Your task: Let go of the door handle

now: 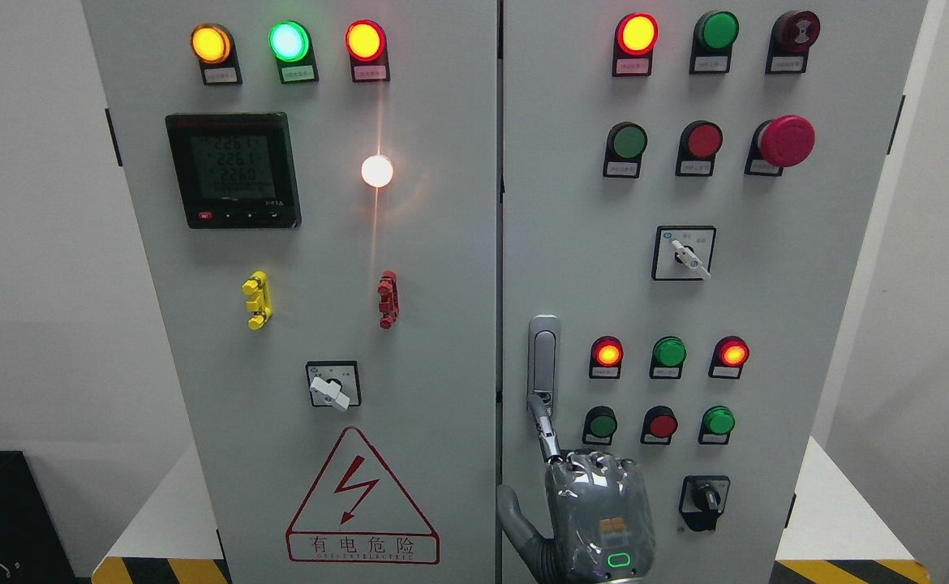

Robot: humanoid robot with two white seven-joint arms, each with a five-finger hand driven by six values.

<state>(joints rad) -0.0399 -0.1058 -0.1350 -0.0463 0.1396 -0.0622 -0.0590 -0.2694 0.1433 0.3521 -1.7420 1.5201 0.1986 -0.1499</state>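
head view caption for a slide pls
Robot hand with one finger extended to the lower end of the door handle on a closed electrical cabinet.

Both cabinet doors (442, 341) are painted pale grey. Pilot lamps (289, 40) are lit amber, green and red. A triangular warning sign (361, 503) is outlined in red, floor tape (162, 569) is striped yellow and black, and the emergency stop button (786, 140) is coloured crimson.

Digital meter (233, 170) lit on left panel; white lamp (377, 171) glowing beside it. Red mushroom button (786, 140) upper right. High-voltage warning triangle (361, 500) below.
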